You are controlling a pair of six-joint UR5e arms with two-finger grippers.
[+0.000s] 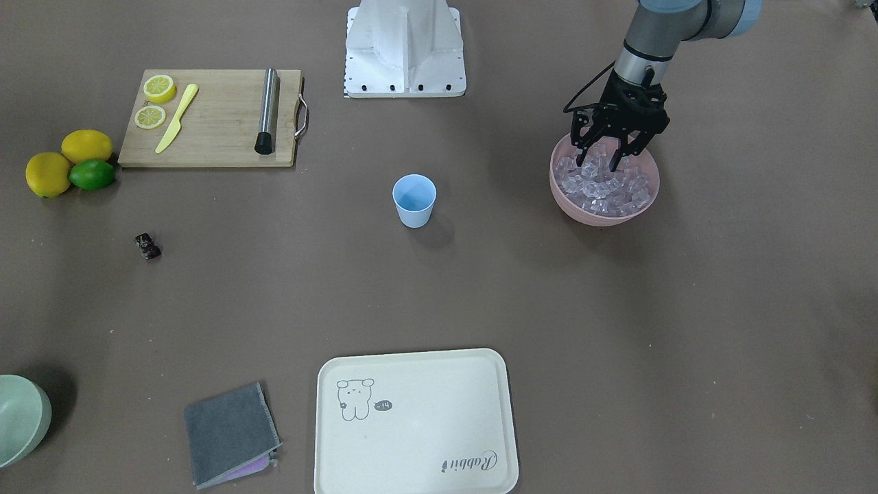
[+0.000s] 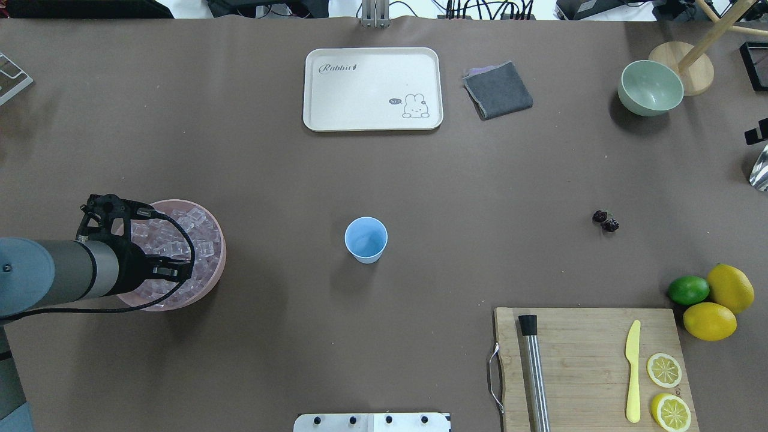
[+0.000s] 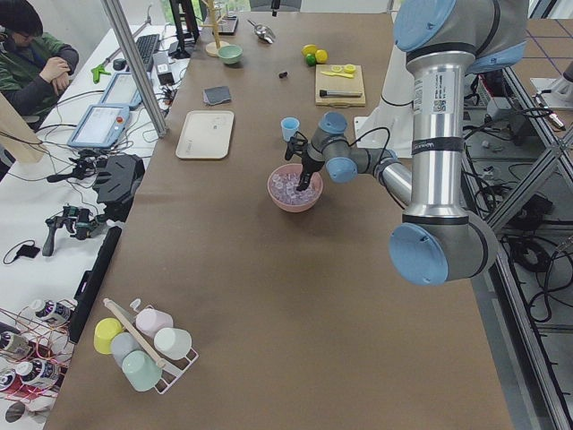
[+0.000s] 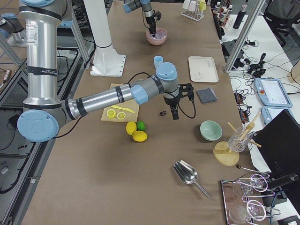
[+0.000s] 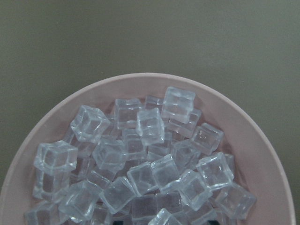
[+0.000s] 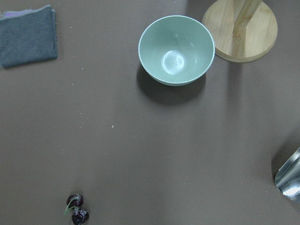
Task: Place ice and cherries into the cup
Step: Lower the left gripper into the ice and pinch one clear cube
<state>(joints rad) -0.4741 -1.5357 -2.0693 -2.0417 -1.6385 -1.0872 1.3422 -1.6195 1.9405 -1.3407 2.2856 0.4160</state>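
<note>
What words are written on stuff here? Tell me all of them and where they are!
"Rabbit": on the cream tray, in curly letters at one corner.
Speech bubble beside the drawn bunny on that tray: too small to read.
Printed strips on the left arm and the right arm: too small to read.
Nothing else shows readable text.

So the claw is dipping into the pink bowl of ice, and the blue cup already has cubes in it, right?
Not quite: the blue cup is empty, as the overhead view shows. The claw is indeed in the pink bowl of ice.
</note>
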